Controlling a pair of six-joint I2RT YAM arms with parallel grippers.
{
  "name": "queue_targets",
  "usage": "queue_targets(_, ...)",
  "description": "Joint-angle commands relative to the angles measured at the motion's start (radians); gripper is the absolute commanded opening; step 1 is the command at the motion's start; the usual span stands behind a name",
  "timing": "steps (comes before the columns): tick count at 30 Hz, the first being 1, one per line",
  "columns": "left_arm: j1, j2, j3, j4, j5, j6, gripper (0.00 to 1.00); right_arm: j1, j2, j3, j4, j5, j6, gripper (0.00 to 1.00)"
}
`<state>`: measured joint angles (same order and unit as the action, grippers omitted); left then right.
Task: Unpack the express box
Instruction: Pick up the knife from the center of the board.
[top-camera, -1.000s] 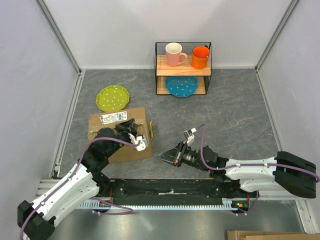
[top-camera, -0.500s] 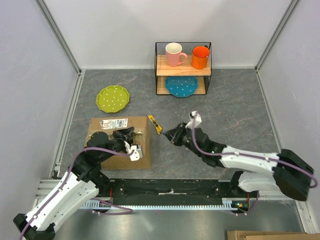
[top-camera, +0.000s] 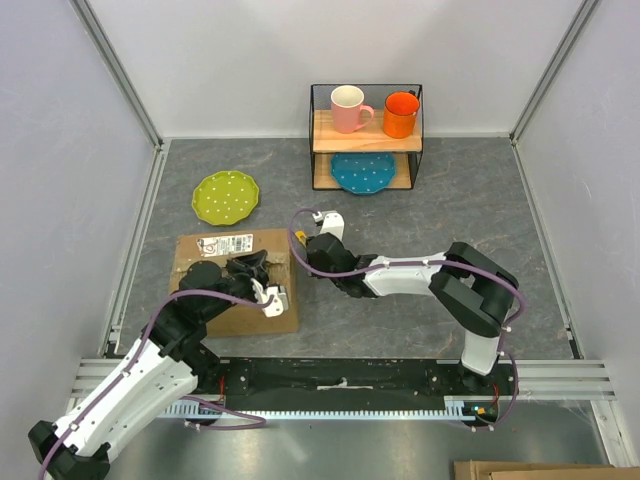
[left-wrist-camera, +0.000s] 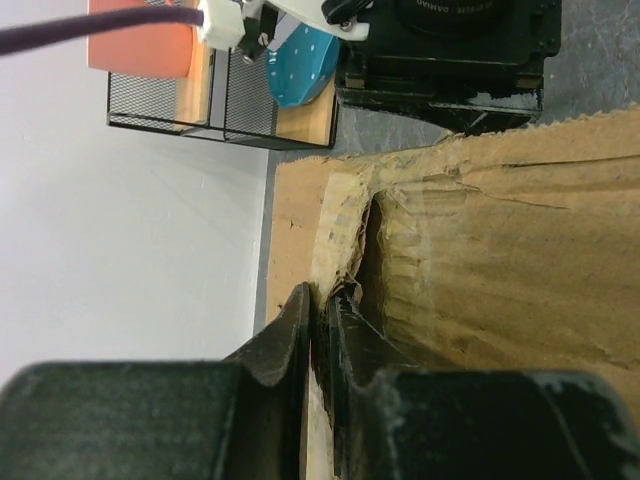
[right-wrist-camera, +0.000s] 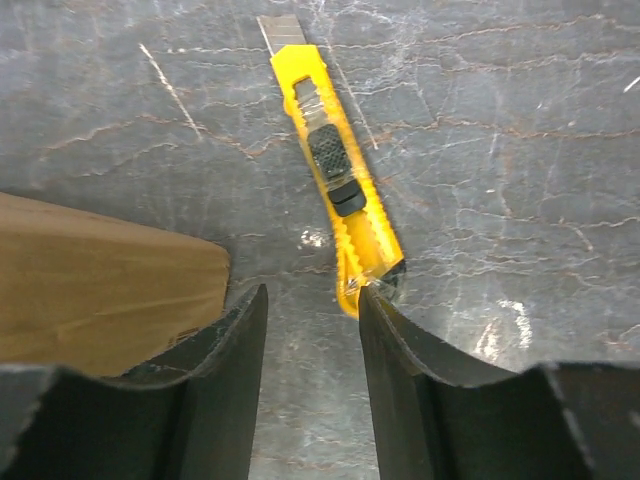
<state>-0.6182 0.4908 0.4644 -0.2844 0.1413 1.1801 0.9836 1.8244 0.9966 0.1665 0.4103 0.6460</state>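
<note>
- Step in hand, as we judge it: opening the box top, with the left gripper (left-wrist-camera: 322, 300) on a flap and the right gripper (right-wrist-camera: 312, 300) at the knife (right-wrist-camera: 335, 170).
- Handling note, left: we would bite deep on the flap and peel upward along the torn edge. The corrugated card looks ragged there, and a shallow nip may rip free.
- Handling note, right: we would draw straight back from the knife, or close squarely on its handle. A grey blade tip shows at its far end, so no sideways nudging.
- Left gripper: fingers pressed nearly together, pinching a torn cardboard edge of the box top.
- Right gripper: fingers spread and holding nothing. The knife's butt sits in the gap at the tips. We cannot tell whether it touches the right-hand finger.
- Knife: yellow, lying flat on the table (top-camera: 450, 210), blade end toward 12 o'clock in the wrist view, just off the box's 1 o'clock corner.
- Box (top-camera: 240, 318): brown carton, white label along its far edge, at 8 o'clock on the table. Its top is partly under the left arm, and no contents are visible.
- Green plate (top-camera: 226, 196): at 12 o'clock from the box, apart from it.
- Shelf (top-camera: 366, 150): at 12 o'clock on the table, with a pink mug (top-camera: 348, 108) and an orange mug (top-camera: 400, 113) on top and a blue plate (top-camera: 363, 172) below.
</note>
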Motion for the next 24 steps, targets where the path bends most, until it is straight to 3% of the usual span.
queue_targets(1,0.005,0.041,0.052,0.074,0.050,-0.039,0.02,-0.005,0.027,0.069,-0.042,0.085,-0.098,0.51)
queue_targets(10,0.005,-0.017,0.095,-0.082,0.182,-0.046,0.02,-0.010,0.099,0.155,-0.064,0.116,-0.183,0.66)
queue_targets(16,0.005,-0.067,0.091,-0.139,0.175,-0.040,0.02,-0.031,0.200,0.241,-0.110,0.094,-0.201,0.66)
queue_targets(20,0.005,-0.086,0.089,-0.157,0.175,-0.031,0.02,-0.043,0.245,0.270,-0.130,0.085,-0.209,0.61)
queue_targets(24,0.005,-0.089,0.074,-0.147,0.181,-0.030,0.03,-0.056,0.218,0.220,-0.116,0.048,-0.198,0.39)
